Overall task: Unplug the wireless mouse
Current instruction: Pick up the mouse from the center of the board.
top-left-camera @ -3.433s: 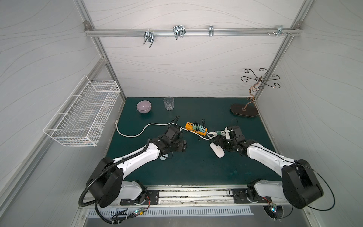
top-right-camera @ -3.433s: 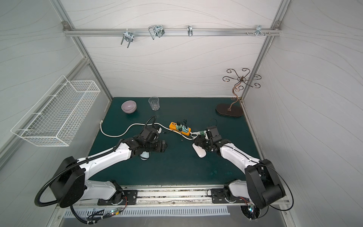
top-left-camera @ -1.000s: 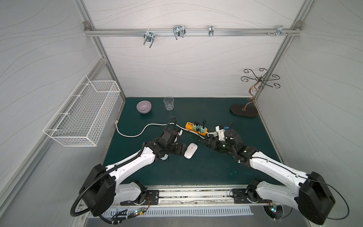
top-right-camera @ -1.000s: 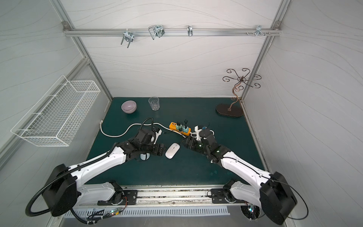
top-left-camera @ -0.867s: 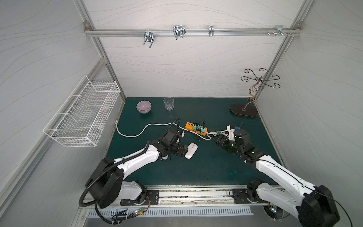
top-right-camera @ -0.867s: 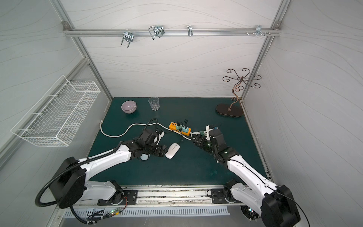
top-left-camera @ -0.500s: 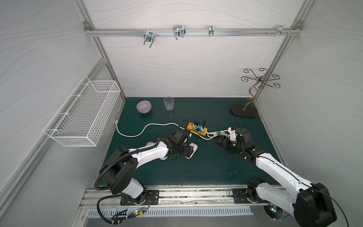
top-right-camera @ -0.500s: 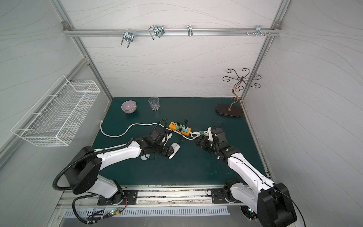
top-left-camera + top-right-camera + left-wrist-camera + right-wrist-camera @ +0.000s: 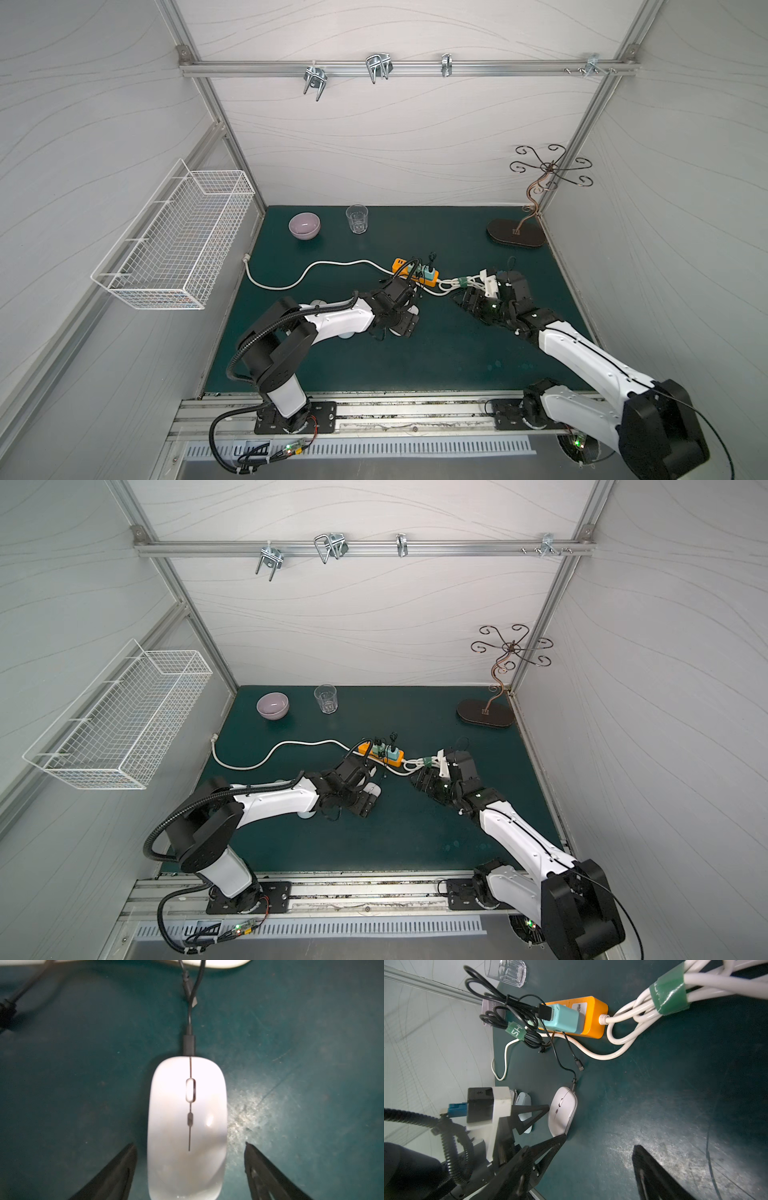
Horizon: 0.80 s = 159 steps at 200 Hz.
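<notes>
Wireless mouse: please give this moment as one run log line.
mouse: on mat, cable plug in | left gripper: open, fingers astride mouse | right gripper: open, empty

The only lettering that can be read is in the right wrist view: a small green tag point(image 9: 515, 1030) wrapped around the coiled black cable point(image 9: 496, 1008) bears the white capitals "SH", and the rest of the word is folded out of sight. The green tape point(image 9: 668, 995) binding the white cords point(image 9: 629, 1020) carries a pale mark at its edge, too blurred to make out. A few pale letters on the purple bowl point(image 9: 487, 1006) behind the coil are mostly hidden.
</notes>
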Each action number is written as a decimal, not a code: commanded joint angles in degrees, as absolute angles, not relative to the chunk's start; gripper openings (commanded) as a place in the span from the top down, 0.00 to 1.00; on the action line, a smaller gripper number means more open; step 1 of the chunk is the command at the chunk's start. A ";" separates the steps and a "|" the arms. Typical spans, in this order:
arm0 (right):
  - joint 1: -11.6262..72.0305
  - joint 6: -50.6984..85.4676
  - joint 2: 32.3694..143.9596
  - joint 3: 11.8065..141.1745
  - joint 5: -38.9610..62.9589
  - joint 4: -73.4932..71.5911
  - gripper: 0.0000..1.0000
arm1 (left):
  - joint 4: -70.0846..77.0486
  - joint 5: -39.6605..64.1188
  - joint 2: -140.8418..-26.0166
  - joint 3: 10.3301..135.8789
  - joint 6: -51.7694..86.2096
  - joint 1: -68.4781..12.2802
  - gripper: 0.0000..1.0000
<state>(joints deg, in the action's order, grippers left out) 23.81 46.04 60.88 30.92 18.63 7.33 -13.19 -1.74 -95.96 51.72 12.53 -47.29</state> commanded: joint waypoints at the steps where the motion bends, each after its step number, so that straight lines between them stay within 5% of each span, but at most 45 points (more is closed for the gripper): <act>1: 23.30 46.44 61.38 30.14 19.60 6.31 0.22 | -13.49 -3.98 -97.41 54.31 11.65 -47.72 0.17; 159: 22.94 46.75 64.11 30.30 20.96 4.41 0.22 | -16.35 -8.78 -102.21 54.39 10.55 -50.46 0.41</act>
